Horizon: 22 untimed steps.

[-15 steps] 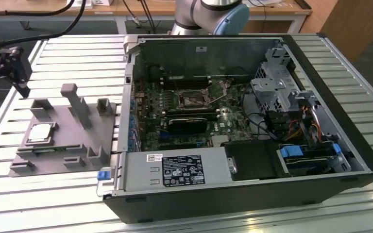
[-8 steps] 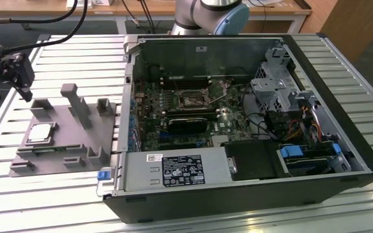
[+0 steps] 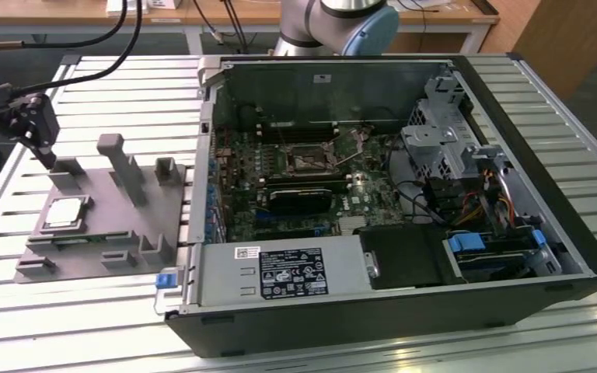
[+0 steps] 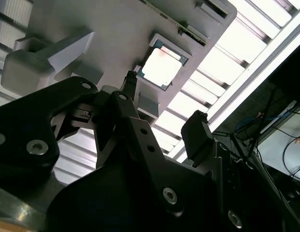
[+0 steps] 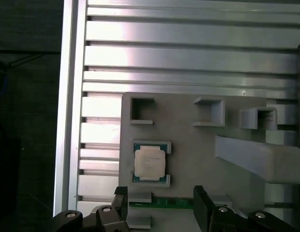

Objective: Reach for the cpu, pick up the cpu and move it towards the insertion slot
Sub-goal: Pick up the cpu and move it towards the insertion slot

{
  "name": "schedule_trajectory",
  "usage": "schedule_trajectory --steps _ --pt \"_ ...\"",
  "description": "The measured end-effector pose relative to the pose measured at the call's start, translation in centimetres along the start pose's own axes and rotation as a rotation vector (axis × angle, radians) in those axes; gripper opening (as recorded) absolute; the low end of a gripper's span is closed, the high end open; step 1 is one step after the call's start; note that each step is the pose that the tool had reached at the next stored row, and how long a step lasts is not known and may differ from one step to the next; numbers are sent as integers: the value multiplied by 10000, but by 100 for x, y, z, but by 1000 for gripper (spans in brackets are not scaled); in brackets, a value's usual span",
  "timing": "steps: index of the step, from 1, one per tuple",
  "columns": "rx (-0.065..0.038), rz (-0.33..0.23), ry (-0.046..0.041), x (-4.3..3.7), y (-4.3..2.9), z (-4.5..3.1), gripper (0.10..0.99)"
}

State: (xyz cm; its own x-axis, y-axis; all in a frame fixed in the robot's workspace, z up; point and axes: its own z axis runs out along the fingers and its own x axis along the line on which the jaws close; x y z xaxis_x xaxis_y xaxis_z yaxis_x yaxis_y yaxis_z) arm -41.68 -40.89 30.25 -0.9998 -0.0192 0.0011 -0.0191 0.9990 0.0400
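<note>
The cpu (image 3: 63, 211) is a small silver square chip lying flat in a recess of the grey fixture plate (image 3: 122, 225), on the exterior view's left. It also shows in both wrist views, as the cpu (image 5: 150, 162) and the cpu (image 4: 162, 67). My gripper (image 3: 41, 149) hangs above the plate's far left part, higher than the chip and not touching it. Its black fingers (image 5: 201, 208) stand apart, and the gripper (image 5: 159, 205) is open with nothing held. The insertion slot (image 3: 307, 159) is the square socket on the motherboard inside the open computer case.
Grey posts and blocks (image 3: 122, 163) rise from the fixture plate near the chip. A green memory stick (image 5: 162, 203) lies along the plate's edge under the fingers. The case (image 3: 382, 256) holds a long black card (image 3: 298, 198), a drive cage (image 3: 438, 144) and cables. Everything rests on a slatted aluminium table (image 3: 102, 311).
</note>
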Motion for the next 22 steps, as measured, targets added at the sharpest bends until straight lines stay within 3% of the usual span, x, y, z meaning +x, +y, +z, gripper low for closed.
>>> schedule_trajectory --steps 22 --pt "-23 0 0 7 -21 339 647"
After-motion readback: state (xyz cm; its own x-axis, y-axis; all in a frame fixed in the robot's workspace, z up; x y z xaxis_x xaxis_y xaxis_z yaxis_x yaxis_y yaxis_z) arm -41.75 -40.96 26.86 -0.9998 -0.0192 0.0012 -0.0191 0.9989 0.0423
